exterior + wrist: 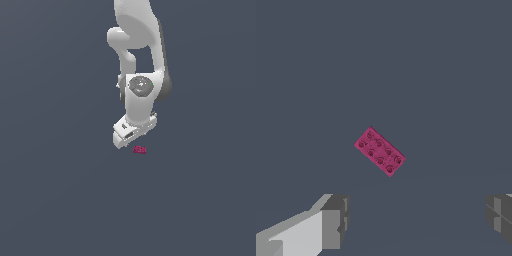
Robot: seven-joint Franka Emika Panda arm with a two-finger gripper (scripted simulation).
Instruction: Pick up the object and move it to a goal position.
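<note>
i counted 1 arm (137, 55) w/ 1 gripper (416, 220); 2 fingers (336, 220) showed in the wrist view. i saw 1 magenta-red brick (379, 151), w/ 8 studs on top, 2 rows of 4.

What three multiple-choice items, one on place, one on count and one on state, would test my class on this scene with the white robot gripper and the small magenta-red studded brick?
1. Where is the small magenta-red studded brick?
A. Clamped in the gripper
B. Lying on the grey floor, apart from the gripper
C. Stacked on another brick

2. How many studs show on its upper face?
A. Two
B. Four
C. Eight

3. How do the fingers of the white robot gripper stand?
A. Spread wide, nothing between them
B. Closed together
C. Closed on the brick

Key: 1 B, the wrist view shows it alone on the floor; 2 C, two rows of four; 3 A, a broad gap separates the pads.
</note>
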